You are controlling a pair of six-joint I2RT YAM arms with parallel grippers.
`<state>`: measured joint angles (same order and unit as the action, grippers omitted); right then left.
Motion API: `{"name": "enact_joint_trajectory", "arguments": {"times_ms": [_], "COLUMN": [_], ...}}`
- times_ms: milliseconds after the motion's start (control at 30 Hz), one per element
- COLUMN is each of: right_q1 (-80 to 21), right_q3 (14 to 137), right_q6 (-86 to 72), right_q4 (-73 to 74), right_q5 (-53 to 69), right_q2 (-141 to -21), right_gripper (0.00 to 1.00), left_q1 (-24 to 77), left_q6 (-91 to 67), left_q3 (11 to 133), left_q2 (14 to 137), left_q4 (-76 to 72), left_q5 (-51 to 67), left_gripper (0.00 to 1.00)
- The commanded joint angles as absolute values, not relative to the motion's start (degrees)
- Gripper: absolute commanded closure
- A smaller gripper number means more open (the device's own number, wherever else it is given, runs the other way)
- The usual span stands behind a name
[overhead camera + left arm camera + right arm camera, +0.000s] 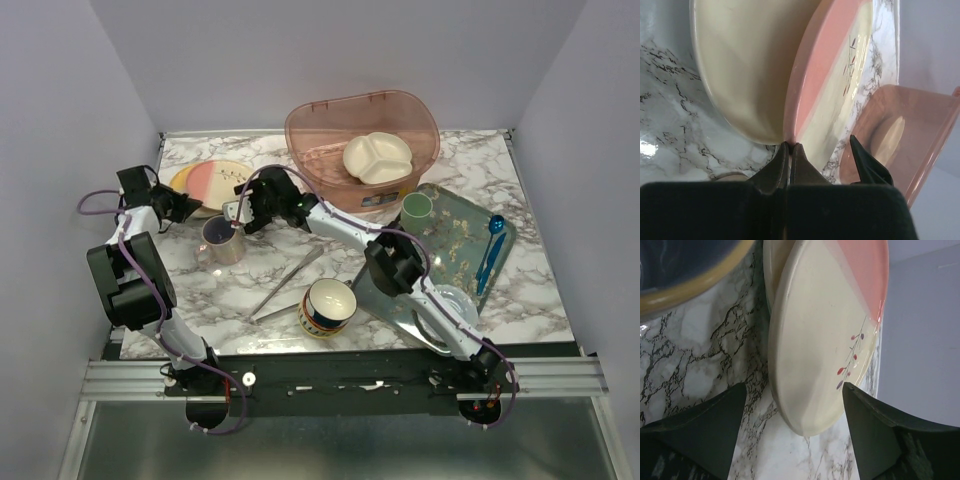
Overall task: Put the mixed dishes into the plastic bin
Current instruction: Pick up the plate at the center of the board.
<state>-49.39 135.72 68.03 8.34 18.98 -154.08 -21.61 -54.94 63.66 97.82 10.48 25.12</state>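
The pink-and-cream plate (208, 183) sits at the back left and is tilted up on its edge in the left wrist view (830, 75). My left gripper (183, 208) is shut on its rim (790, 146). My right gripper (241, 214) is open, and its fingers straddle the plate's near end (795, 395) without touching it. The pale lilac mug (222, 240) stands just in front of it. The navy-and-yellow bowl (328, 306) is at the front centre. The pink plastic bin (400, 105) at the back holds a cream divided plate (378, 157).
Long metal tongs (290, 283) lie between the mug and the bowl. A floral tray (455, 245) at the right carries a green cup (416, 210) and a blue spoon (489, 250). Walls close in the table at the left, back and right.
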Motion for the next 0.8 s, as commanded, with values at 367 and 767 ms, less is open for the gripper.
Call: {"name": "enact_joint_trajectory", "arguments": {"times_ms": [367, 767], "right_q1": [-50.89, -50.8], "right_q3": [138.07, 131.85], "right_q6": [74.35, 73.3], "right_q4": [1.58, -2.36], "right_q5": [15.21, 14.76], "right_q2": [-158.55, -153.9], "right_gripper": [0.38, 0.81], "left_q1": [-20.92, -20.92], "left_q6": [-57.74, -57.66], "left_q3": [60.12, 59.06], "left_q2": [95.63, 94.66], "left_q4": [4.75, 4.39], "left_q5": [31.64, 32.34], "left_gripper": [1.0, 1.0]}}
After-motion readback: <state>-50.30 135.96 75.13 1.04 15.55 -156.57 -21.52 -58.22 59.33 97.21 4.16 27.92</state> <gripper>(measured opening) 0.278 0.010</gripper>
